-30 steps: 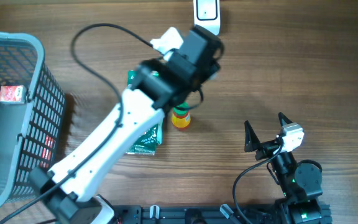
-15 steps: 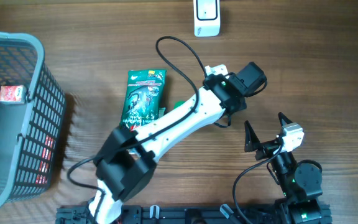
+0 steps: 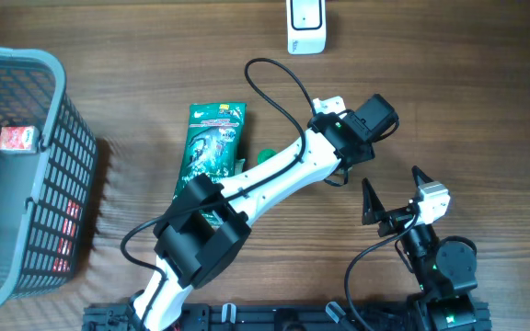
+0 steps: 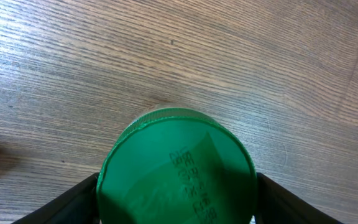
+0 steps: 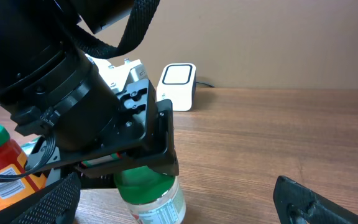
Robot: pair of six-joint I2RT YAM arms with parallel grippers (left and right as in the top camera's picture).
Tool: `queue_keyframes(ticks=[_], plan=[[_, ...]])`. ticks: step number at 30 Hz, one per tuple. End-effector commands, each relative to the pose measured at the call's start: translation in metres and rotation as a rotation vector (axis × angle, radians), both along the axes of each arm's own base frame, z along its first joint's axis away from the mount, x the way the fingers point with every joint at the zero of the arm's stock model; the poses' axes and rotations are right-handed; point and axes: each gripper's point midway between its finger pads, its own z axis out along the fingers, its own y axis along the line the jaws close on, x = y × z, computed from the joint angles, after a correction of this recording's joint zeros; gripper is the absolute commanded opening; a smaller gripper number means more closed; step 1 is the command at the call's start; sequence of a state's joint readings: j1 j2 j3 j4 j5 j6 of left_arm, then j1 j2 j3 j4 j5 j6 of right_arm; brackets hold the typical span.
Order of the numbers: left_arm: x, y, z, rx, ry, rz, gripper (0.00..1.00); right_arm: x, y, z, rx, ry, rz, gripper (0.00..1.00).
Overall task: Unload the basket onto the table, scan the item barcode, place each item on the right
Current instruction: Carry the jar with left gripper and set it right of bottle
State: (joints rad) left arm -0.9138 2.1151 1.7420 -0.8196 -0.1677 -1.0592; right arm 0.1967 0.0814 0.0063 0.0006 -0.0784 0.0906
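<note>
Straddling the green cap of the bottle, my left pincer grips or frees it, I cannot tell; my right pincer gapes empty, likely awaiting a handover.

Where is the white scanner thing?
Overhead view: the white scanner stands at the far edge of the table, near the middle, beyond and right of the green snack bag.

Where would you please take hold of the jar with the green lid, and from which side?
By the green lid, straight down from above. The jar seems to stand upright, so the round lid faces up, its sides free for two fingers; the left tool straddles it just so.
</note>
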Motion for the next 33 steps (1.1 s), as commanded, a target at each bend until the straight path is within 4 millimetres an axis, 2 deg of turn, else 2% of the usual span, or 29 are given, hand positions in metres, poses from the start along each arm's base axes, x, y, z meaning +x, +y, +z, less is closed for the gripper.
queue_keyframes(ticks=[1, 5, 8, 11, 12, 13, 16, 19, 21, 22, 23, 24, 27, 30, 33], plan=[[0.0, -0.004, 0.01, -0.016, -0.016, -0.013, 0.75, 0.0, 0.002, 0.0, 0.016, 0.003, 0.009, 1.0], [0.0, -0.003, 0.011, -0.014, -0.016, -0.013, 0.79, 0.0, 0.002, 0.0, 0.017, 0.003, 0.009, 1.0], [0.001, -0.004, 0.033, -0.043, -0.049, -0.031, 0.8, 0.0, 0.002, 0.0, 0.017, 0.002, 0.009, 1.0], [0.003, -0.003, 0.086, -0.094, -0.142, -0.073, 0.8, 0.0, 0.002, 0.0, 0.017, 0.003, 0.009, 1.0], [0.003, 0.005, 0.105, -0.101, -0.179, -0.06, 0.8, 0.0, 0.002, 0.0, 0.017, 0.002, 0.009, 1.0], [0.003, 0.01, 0.116, -0.103, -0.198, -0.052, 0.8, 0.0, 0.002, 0.0, 0.017, 0.002, 0.009, 1.0], [-0.006, 0.042, 0.167, -0.099, -0.281, -0.011, 0.79, 0.0, 0.002, 0.0, 0.017, 0.003, 0.009, 1.0], [-0.012, 0.082, 0.205, -0.051, -0.373, 0.052, 0.79, 0.0, 0.002, 0.0, 0.016, 0.002, 0.009, 1.0], [-0.015, 0.114, 0.231, -0.002, -0.454, 0.111, 0.79, 0.0, 0.002, 0.0, 0.017, 0.002, 0.009, 1.0], [-0.017, 0.137, 0.246, 0.044, -0.508, 0.159, 0.8, 0.0, 0.002, 0.0, 0.017, 0.003, 0.009, 1.0], [-0.017, 0.171, 0.265, 0.108, -0.576, 0.233, 0.81, 0.0, 0.002, 0.0, 0.017, 0.003, 0.009, 1.0], [-0.017, 0.193, 0.276, 0.143, -0.612, 0.283, 0.83, 0.0, 0.002, 0.0, 0.017, 0.002, 0.009, 1.0], [-0.014, 0.276, 0.311, 0.188, -0.693, 0.5, 0.84, 0.0, 0.002, 0.0, 0.017, 0.003, 0.009, 1.0], [-0.024, 0.366, 0.335, 0.179, -0.723, 0.759, 0.84, 0.0, 0.002, 0.0, 0.017, 0.003, 0.009, 1.0], [-0.049, 0.447, 0.347, 0.202, -0.737, 1.014, 0.83, 0.0, 0.002, 0.0, 0.017, 0.003, 0.009, 1.0]])
